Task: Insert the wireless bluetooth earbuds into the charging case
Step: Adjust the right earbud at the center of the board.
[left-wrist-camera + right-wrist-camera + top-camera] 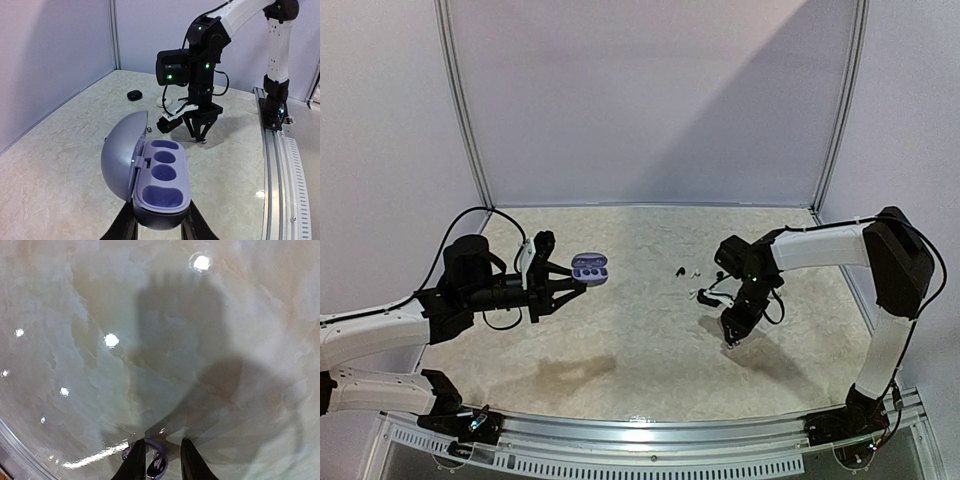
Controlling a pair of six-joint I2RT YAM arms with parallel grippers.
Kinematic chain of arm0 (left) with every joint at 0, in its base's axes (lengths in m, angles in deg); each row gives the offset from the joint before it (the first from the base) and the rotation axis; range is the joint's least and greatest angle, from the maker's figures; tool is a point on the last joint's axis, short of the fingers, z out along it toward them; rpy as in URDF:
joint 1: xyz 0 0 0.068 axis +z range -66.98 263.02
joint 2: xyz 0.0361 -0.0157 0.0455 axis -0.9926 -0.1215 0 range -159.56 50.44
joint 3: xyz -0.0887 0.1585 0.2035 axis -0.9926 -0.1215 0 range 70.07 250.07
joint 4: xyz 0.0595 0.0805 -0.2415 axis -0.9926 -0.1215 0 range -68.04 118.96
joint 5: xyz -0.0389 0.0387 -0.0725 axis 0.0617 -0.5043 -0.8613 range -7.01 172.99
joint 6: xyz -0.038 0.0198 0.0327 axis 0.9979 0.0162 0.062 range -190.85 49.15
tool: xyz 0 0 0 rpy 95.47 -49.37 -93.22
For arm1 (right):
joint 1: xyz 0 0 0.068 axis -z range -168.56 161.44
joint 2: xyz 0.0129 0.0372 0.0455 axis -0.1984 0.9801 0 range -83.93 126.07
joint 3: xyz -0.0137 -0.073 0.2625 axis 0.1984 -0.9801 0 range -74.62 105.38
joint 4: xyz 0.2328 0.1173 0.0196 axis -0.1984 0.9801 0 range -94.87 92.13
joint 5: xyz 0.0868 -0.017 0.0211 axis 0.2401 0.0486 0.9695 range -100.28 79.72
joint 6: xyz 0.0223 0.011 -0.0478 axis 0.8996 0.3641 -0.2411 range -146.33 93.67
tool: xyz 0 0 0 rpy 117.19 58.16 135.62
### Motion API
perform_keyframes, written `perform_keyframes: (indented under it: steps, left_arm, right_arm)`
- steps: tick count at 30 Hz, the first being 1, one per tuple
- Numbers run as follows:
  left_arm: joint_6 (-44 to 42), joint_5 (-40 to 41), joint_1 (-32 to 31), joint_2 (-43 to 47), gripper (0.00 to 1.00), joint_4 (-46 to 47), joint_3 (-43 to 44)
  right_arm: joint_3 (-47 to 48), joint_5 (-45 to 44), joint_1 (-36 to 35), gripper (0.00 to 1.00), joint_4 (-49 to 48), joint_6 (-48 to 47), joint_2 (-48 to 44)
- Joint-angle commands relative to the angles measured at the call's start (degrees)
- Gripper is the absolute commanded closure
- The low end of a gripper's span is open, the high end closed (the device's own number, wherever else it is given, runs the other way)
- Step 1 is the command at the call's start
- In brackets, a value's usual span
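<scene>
At nine o'clock, offering open charging case (162, 175) for loading.
Clamping it sockets-up in left gripper (570, 280); at three, reaching for earbud (156, 467) with narrow-jawed right gripper (200, 137).

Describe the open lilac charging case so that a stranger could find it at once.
Look at the left half of the pale marbled table, where the left gripper reaches in. It clamps the lilac, pebble-shaped plastic charging case off the surface. Unlike the tiny black piece and the white piece lying near the right arm, it stands hinged open, its wells empty.
</scene>
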Motion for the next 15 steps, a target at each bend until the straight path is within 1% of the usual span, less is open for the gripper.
perform_keyframes:
  steps: [1, 7, 15]
  left_arm:
    - [-0.65, -0.25, -0.67, 0.02, 1.00, -0.41, 0.75]
    - [-0.35, -0.47, -0.67, -0.04, 1.00, 0.35, 0.39]
    - [-0.31, -0.67, -0.76, -0.16, 1.00, 0.68, 0.07]
  right_arm:
    - [-1.47, 1.23, 0.00, 0.77, 0.55, 1.74, -1.95]
    - [-2.83, 0.52, 0.04, 0.78, 0.97, 4.30, -3.51]
    - [-2.28, -0.35, 0.05, 0.78, 0.60, 7.00, -4.93]
